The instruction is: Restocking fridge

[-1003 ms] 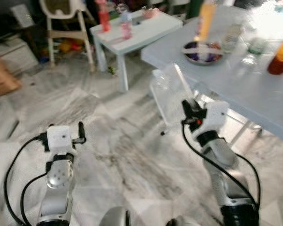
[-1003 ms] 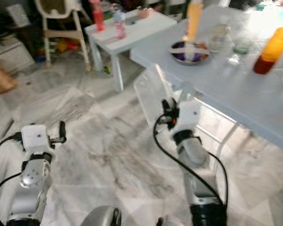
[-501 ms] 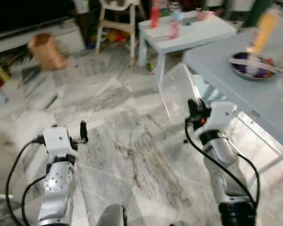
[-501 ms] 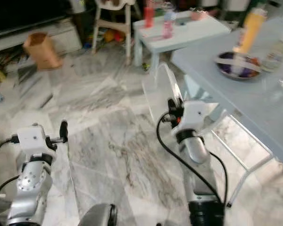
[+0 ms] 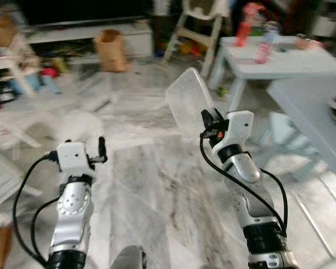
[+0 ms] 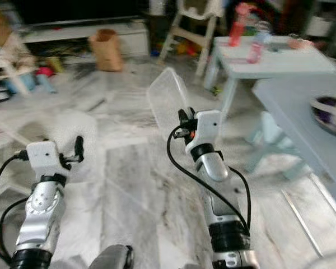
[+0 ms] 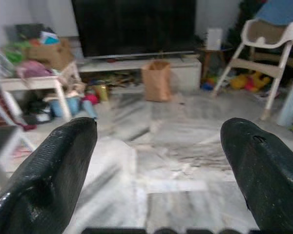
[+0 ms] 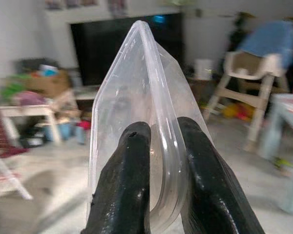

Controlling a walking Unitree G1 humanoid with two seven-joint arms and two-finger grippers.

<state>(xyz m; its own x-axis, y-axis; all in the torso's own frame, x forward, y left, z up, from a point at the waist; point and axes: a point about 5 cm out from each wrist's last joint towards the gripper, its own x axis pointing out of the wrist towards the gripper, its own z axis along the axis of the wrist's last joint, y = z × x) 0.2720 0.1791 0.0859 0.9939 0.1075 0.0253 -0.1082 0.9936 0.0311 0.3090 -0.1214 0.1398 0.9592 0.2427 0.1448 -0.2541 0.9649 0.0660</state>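
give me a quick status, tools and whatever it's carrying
Right tool shut on clear plastic container, held up ahead. Left tool open, empty. Brown paper bag on the floor, white high chair farther off.

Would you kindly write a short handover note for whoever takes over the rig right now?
Right gripper: shut on the rim of a clear plastic container, held up at chest height over the marble floor.
Left gripper: open, holding nothing.
Bottles sit on the small white table; the brown paper bag stands by the TV unit.
Done: container picked up. Left: carry it to the fridge and stock it.
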